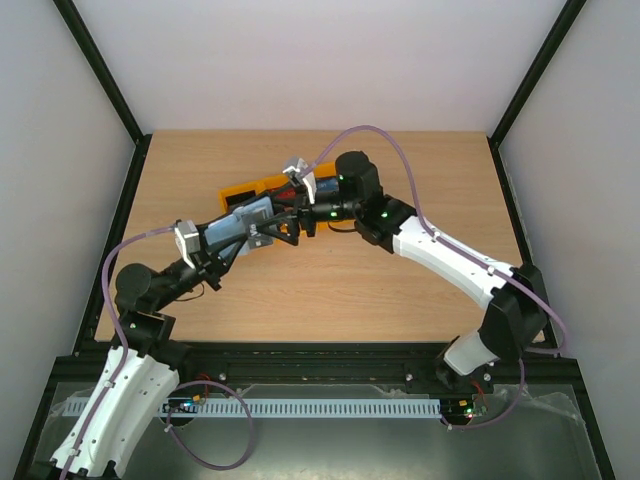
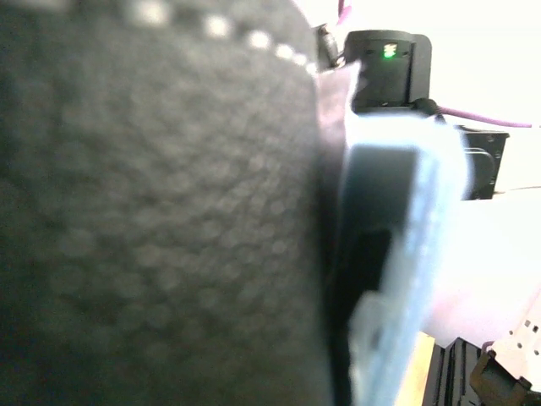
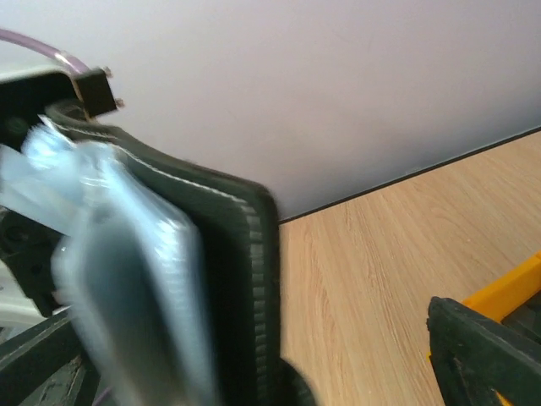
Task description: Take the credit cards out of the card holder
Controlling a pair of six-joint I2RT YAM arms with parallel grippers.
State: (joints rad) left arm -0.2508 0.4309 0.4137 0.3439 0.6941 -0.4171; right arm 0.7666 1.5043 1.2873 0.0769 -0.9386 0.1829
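While left claw point(image 1: 226, 238) grips one card holder point(image 1: 247, 217), right claw point(image 1: 291, 216) gapes.

High over the yellow bin point(image 1: 262, 184): left arm point(image 1: 140, 285) and right arm point(image 1: 440, 250) meet there, card holder point(image 1: 243, 222) hanging just in front; worktop point(image 1: 330, 290) nearer than the bin lies wide open.

The left arm point(image 1: 125, 385) rises from its base, folds at the elbow and stretches out to the right, the left gripper point(image 1: 252, 233) clamped tight on the card holder point(image 1: 238, 222). The right arm point(image 1: 450, 258) arcs leftward toward it, the right gripper point(image 1: 294, 222) spread wide, just beside the left one
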